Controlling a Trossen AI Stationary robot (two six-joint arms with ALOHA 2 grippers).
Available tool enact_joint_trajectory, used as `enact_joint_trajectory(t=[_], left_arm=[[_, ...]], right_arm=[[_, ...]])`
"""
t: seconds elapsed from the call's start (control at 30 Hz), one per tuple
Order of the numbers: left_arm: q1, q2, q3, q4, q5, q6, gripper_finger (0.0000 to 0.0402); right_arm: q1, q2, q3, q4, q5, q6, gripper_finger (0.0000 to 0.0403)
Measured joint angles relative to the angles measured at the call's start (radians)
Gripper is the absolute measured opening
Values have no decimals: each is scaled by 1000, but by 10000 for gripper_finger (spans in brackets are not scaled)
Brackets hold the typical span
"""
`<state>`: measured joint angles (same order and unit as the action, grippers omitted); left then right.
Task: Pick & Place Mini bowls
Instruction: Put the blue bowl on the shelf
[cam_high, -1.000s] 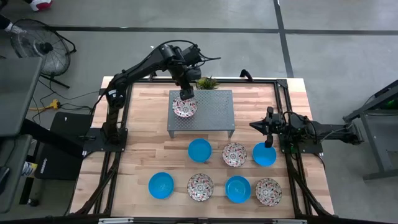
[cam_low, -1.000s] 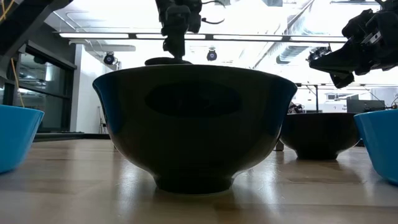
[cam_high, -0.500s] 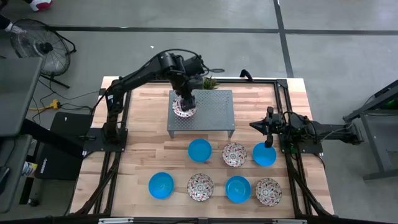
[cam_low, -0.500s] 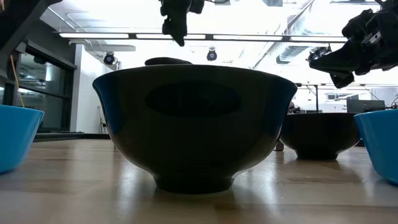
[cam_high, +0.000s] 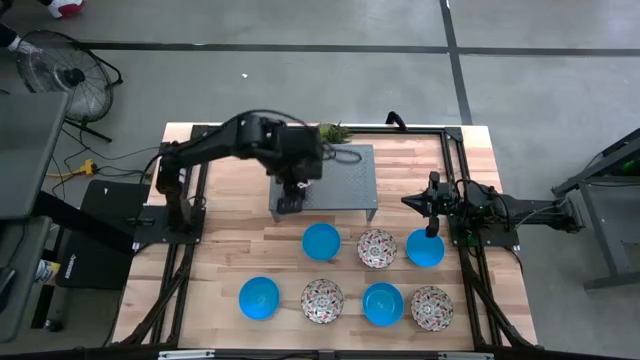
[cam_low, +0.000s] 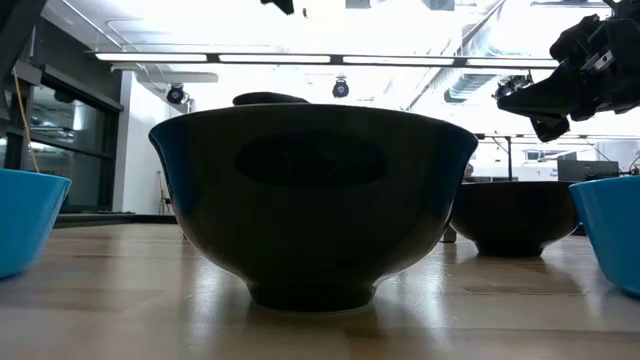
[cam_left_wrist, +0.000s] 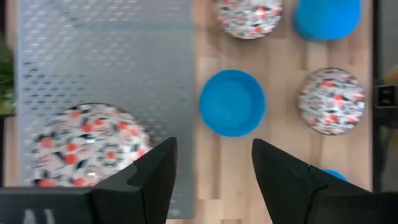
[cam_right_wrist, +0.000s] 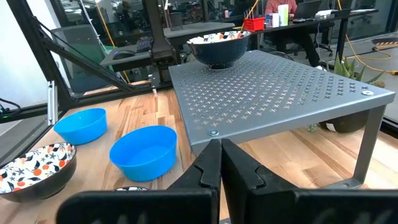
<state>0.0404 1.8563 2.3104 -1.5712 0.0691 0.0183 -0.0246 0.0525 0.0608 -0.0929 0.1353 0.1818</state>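
One floral mini bowl was seen resting on the grey perforated platform, with the left gripper above it, jaws spread and empty. Seven mini bowls remained on the worktop. The right gripper waited with jaws closed, holding nothing. The bowls were judged rigid, light, possibly breakable, best pinched at the rim.

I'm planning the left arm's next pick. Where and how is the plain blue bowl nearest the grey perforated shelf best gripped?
Probably by its rim, from straight above. The plain blue bowl sits upright and open-side up on the wooden table, just in front of the grey perforated metal shelf, clear of the floral bowl beside it. One finger inside the thin wall and one outside should suit the open left gripper.
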Motion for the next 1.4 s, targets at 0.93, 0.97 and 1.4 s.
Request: enact_joint_trajectory(t=[0.93, 0.97, 1.4], left_arm=[[-419, -28, -214, 0, -105, -328, 204], [-428, -28, -230, 0, -106, -346, 204], [-509, -218, -659, 258, -91, -572, 204]], right_arm=[[0, 0, 0, 0, 0, 0, 0], [0, 0, 0, 0, 0, 0, 0], [0, 0, 0, 0, 0, 0, 0]])
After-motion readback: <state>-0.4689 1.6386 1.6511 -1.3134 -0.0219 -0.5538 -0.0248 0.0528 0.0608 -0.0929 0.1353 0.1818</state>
